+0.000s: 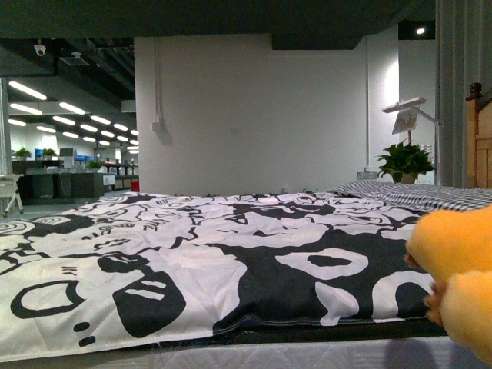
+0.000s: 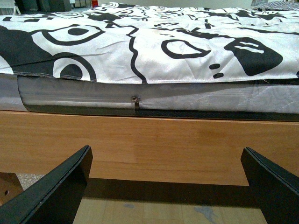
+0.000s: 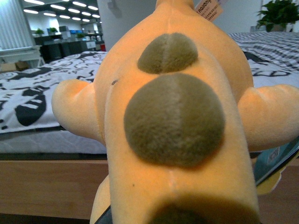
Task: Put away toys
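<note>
Right claw [image 3: 191, 193] is clamped on the soft orange-yellow plush animal [image 3: 173, 116], held at the edge of the black-and-white patterned bed cover [image 1: 192, 261]; print on its paper tag [image 3: 208, 8] can be partly read. Left claw [image 2: 166, 161] is spread below that cover.

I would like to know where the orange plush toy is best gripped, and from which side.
Grip the plush toy across its spotted trunk, short of the limbs sticking out sideways, coming along its back from the right wrist camera's end. The trunk is soft and narrower than the limbs' span, so they should stop slipping.
</note>
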